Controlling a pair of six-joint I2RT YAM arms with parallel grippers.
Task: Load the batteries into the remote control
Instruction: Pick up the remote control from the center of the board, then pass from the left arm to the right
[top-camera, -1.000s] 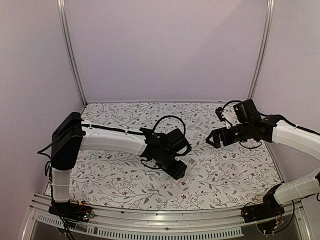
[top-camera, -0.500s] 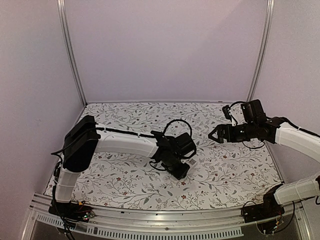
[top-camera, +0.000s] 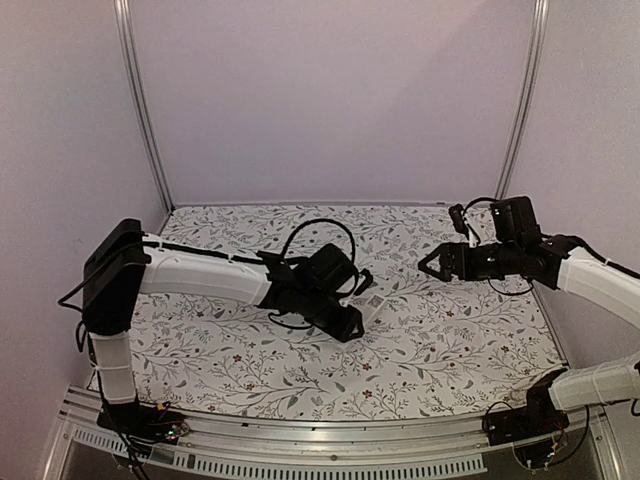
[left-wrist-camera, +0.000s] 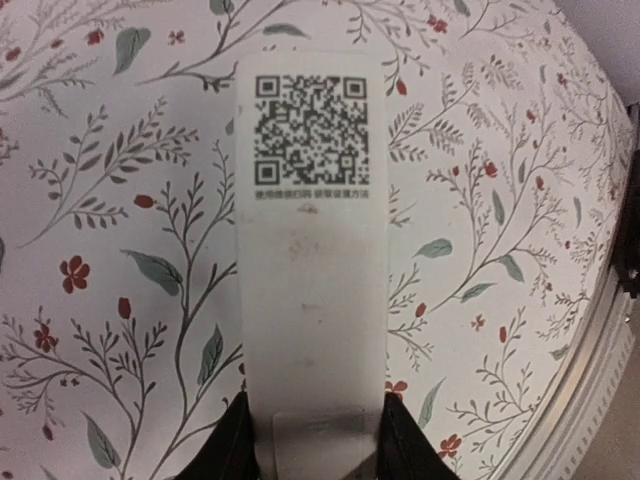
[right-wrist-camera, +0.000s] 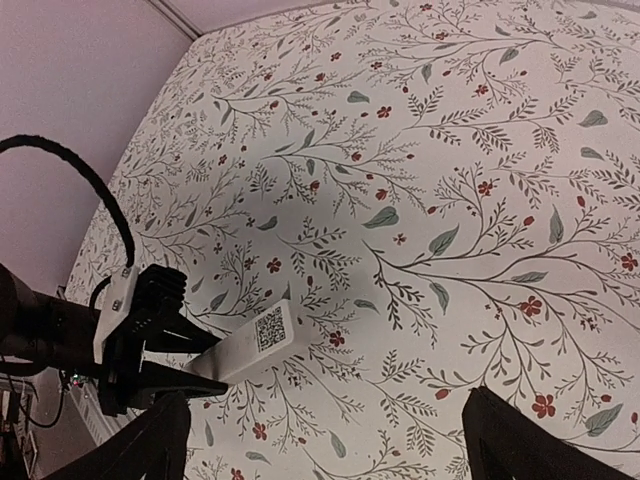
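And there's the left gripper, clamped on one end of the remote control, its QR code facing up, near the middle of the floral tabletop. Toward the right edge, the right gripper hangs above it, jaws spread wide and empty.

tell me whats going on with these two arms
The left gripper has its jaws closed on one end of the remote control, whose QR-code side faces up. The right gripper hangs off to the right over the table, jaws wide open and empty. No batteries are in view.
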